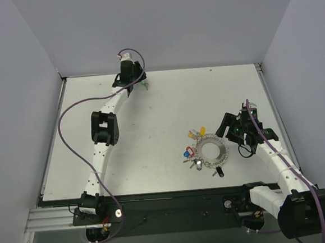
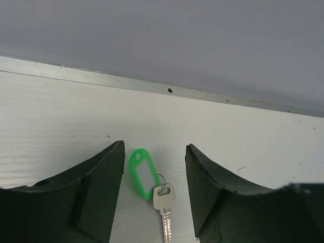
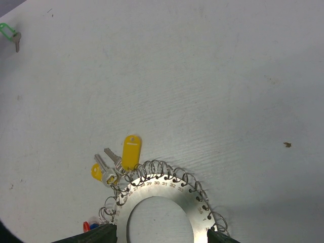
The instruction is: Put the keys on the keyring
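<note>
The left end effector sits in the upper middle of the top view, at the far edge of the surface. Its jaws are spread wide and grip nothing. In the left wrist view the end effector straddles the green key, which lies flat between the two fingers without touching either. Its tag points toward the back wall and its blade toward the camera. That looks like a line-up for a pinch: jaws on either side, ready to come down and close.

This key is the only one lying apart, well away from the rest, so it is likely the one left to fetch.

Right of centre in the top view, the other keys cluster round the left and lower rim of the keyring: yellow above, blue and red to the left, black below. In the right wrist view the yellow keys hang off the wire loops at the upper left of the keyring, a flat numbered disc, so these seem already threaded.

The right end effector is just right of the ring, jaws apart. Its wrist view puts the end effector at the bottom edge with a finger on each side of the disc. Whether they touch it I cannot tell. The pose suggests it is there to steady the ring while the last key arrives.
</note>
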Controlling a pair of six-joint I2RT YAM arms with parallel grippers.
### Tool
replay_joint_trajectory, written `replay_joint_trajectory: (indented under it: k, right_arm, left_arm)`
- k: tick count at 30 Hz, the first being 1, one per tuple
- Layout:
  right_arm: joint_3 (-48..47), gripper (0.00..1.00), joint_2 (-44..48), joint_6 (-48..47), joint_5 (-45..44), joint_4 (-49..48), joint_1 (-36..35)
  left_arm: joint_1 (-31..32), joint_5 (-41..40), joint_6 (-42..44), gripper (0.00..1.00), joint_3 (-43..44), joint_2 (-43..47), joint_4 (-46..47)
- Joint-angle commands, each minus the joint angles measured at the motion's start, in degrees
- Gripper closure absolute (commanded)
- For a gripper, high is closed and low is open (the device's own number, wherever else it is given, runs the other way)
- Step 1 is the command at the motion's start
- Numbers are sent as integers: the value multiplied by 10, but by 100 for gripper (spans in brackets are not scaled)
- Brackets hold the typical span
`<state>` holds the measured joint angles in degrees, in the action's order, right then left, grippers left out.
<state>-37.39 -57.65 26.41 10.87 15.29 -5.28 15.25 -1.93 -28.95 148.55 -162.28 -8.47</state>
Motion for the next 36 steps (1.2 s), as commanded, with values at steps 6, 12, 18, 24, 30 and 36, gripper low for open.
replay_joint_trajectory:
  k: [6, 12, 18, 24, 30, 36]
  right_arm:
    - [-17, 30, 7, -5, 4, 14, 0]
    - [-17, 30, 13, -5, 4, 16, 0]
    - [-16, 30, 17, -5, 6, 18, 0]
    - [-19, 30, 18, -5, 5, 22, 2]
    - [-21, 30, 21, -3, 11, 26, 4]
    - [-18, 30, 33, -1, 19, 28, 4]
  left_arm:
    - [-14, 40, -42, 40, 18, -9, -7]
    - [-21, 79, -68, 40, 18, -17, -18]
    - [-27, 143, -118, 51, 17, -36, -6]
    - [-27, 151, -127, 69, 7, -37, 1]
    - [-26, 179, -122, 100, -17, -23, 7]
    - [-13, 209, -87, 100, -134, 53, 25]
